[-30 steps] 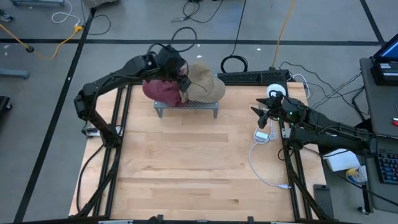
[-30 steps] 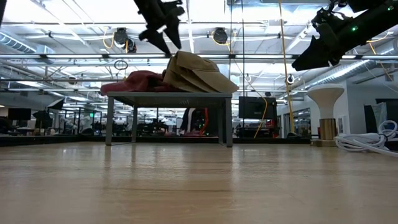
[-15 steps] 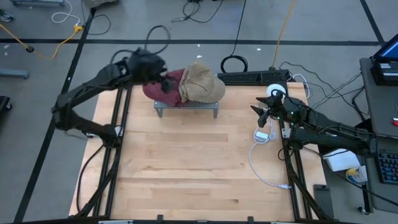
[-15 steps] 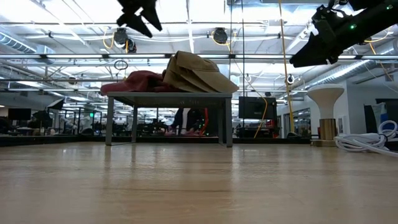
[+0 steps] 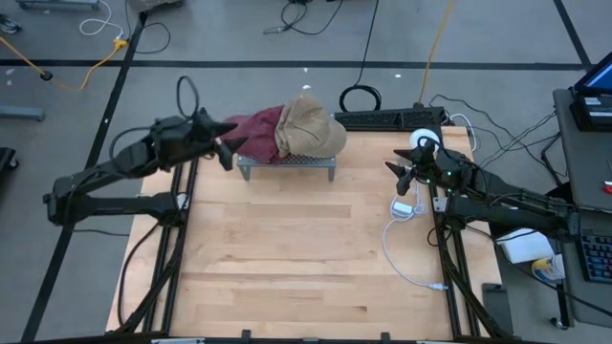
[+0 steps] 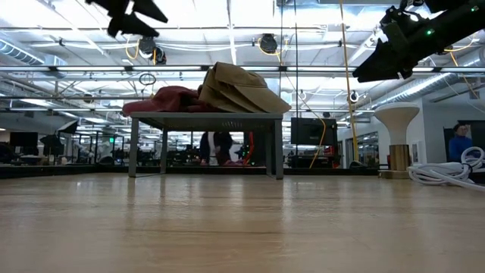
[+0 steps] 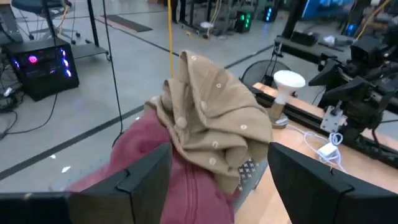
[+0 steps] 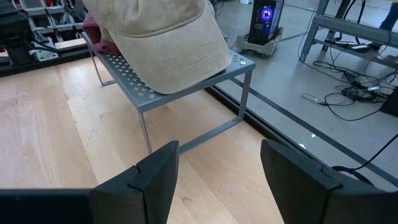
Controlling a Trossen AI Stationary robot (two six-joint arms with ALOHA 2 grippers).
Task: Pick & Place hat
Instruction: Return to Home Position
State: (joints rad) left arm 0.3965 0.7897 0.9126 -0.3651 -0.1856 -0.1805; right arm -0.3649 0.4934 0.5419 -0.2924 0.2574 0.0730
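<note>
A tan hat (image 5: pixel 309 129) and a red hat (image 5: pixel 254 131) lie on a small metal rack (image 5: pixel 287 164) at the table's far middle. The tan hat's left edge lies over the red one (image 7: pixel 171 171). My left gripper (image 5: pixel 228 145) hangs open in the air just left of the rack, pointing at the hats (image 7: pixel 211 118), high above the tabletop in the low view (image 6: pixel 144 14). My right gripper (image 5: pixel 394 172) waits open to the right of the rack, facing the tan hat (image 8: pixel 168 43) and touching nothing.
A white cable with a small adapter (image 5: pixel 403 208) trails down the table's right side. A white round stand (image 5: pixel 426 141) and a black power strip (image 5: pixel 387 119) sit at the far right. The bare wooden top (image 5: pixel 287 258) stretches from the rack toward the near edge.
My left gripper has pulled back from just above the two hats toward the table's left edge, tipping up from a downward slant to nearly level. It carries nothing. Both hats lie on the rack as before.
</note>
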